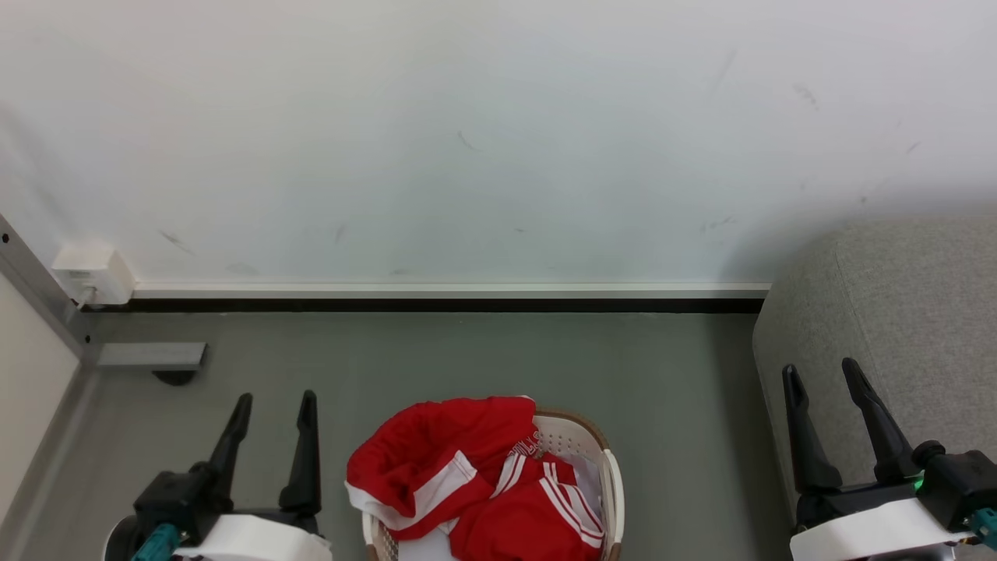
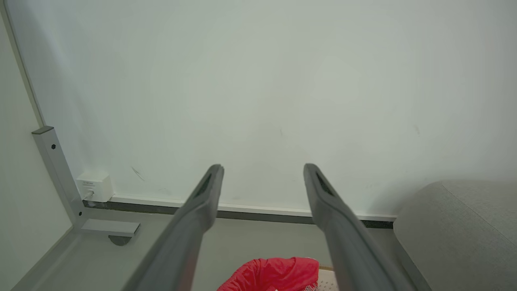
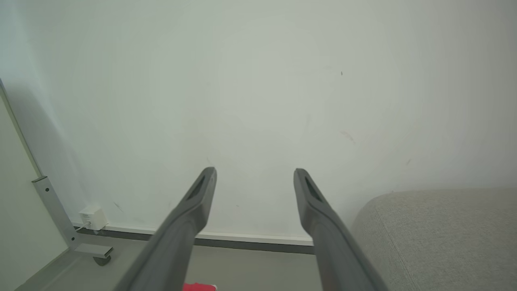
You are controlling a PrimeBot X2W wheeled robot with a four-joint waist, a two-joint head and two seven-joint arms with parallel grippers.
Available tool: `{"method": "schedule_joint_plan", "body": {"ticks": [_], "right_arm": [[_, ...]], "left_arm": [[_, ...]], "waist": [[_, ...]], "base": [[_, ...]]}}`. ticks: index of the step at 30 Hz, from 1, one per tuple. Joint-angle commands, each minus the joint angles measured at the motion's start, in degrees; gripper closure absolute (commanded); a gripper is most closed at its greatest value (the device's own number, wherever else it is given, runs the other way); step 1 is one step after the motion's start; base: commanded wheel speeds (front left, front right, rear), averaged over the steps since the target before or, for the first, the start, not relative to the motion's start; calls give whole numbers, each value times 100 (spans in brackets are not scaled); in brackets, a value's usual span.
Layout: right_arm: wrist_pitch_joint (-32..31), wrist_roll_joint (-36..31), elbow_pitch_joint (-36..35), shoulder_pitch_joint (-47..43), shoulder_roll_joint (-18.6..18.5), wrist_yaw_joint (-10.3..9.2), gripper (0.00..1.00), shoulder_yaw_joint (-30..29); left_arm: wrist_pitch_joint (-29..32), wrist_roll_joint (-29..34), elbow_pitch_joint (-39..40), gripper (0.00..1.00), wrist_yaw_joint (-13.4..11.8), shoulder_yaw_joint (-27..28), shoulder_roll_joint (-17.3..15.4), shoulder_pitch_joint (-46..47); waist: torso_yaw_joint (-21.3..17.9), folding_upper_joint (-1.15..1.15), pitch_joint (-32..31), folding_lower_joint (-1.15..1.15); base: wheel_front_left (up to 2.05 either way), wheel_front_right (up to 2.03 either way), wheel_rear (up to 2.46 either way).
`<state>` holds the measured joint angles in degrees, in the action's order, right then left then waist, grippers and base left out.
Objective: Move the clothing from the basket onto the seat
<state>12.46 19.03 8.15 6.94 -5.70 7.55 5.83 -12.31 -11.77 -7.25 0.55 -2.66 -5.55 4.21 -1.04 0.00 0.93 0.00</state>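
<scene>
Red clothing (image 1: 475, 475) with white stripes is heaped in the cream basket (image 1: 611, 475) at the bottom middle of the head view, spilling over its left rim. A bit of that clothing (image 2: 278, 275) appears low in the left wrist view, and a sliver of it (image 3: 198, 287) in the right wrist view. The light grey seat (image 1: 896, 327) stands to the right. My left gripper (image 1: 276, 405) hangs open left of the basket, holding nothing. My right gripper (image 1: 822, 374) is open in front of the seat's corner, also holding nothing.
A white wall with a dark skirting strip runs along the back. A white socket box (image 1: 92, 274) and a grey metal post with a foot (image 1: 152, 355) stand at the left. Grey floor lies between basket and wall.
</scene>
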Motion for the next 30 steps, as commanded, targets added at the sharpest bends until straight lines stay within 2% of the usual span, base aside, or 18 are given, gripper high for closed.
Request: {"method": "schedule_joint_plan", "body": {"ticks": [1, 24, 30], "right_arm": [[52, -167, -38, 95, -66, -10, 0, 28], [287, -830, -61, 117, -66, -12, 0, 83], [277, -733, -52, 110, -45, -12, 0, 77]], "left_arm": [[-67, 159, 54, 0, 17, -11, -44, 36], [-302, 1081, 139, 0, 47, 28, 12, 27], [-286, 1026, 118, 0, 95, 81, 32, 43]], "waist": [[-3, 0, 1, 0], [-24, 0, 5, 0], [-27, 0, 14, 0]], "base": [[0, 0, 0], [0, 0, 0], [0, 0, 0]]}}
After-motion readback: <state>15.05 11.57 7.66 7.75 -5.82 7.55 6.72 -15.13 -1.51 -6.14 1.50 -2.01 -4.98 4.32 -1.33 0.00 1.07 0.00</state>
